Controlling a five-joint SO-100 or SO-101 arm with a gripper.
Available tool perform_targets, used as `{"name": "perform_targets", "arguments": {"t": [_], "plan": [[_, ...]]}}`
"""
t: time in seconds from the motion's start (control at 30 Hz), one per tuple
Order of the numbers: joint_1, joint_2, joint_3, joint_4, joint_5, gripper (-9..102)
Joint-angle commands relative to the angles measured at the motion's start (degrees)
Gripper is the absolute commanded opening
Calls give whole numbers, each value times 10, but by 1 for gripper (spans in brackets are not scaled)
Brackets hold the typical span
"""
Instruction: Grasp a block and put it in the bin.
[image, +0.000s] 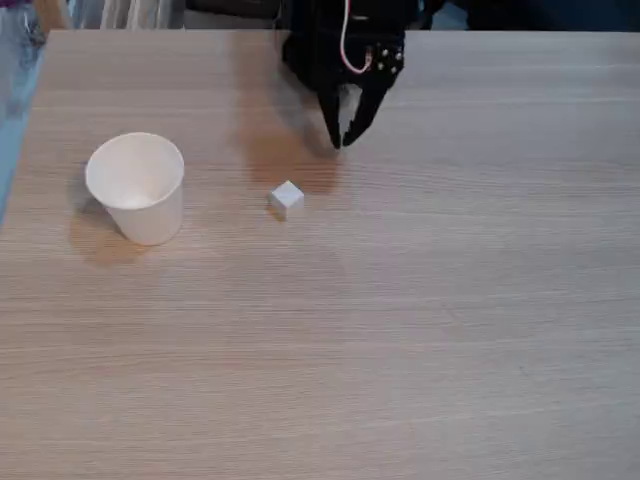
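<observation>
The block, a tiny white matte cube (286, 197), sits on my pale wood-grain table (420, 330). Going left to right in the fixed view: the white paper cup (137, 188) stands upright (mouth open), then the cube, then the black gripper (341, 138), jaws shut, holding nothing.
</observation>
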Motion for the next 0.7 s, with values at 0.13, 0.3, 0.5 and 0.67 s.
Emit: {"name": "perform_targets", "arguments": {"t": [0.13, 0.3, 0.5, 0.67], "plan": [[35, -64, -47, 3, 62, 16], [49, -91, -72, 3, 83, 21], [53, -125, -82, 0, 128, 25], [53, -150, -84, -7, 156, 29]]}}
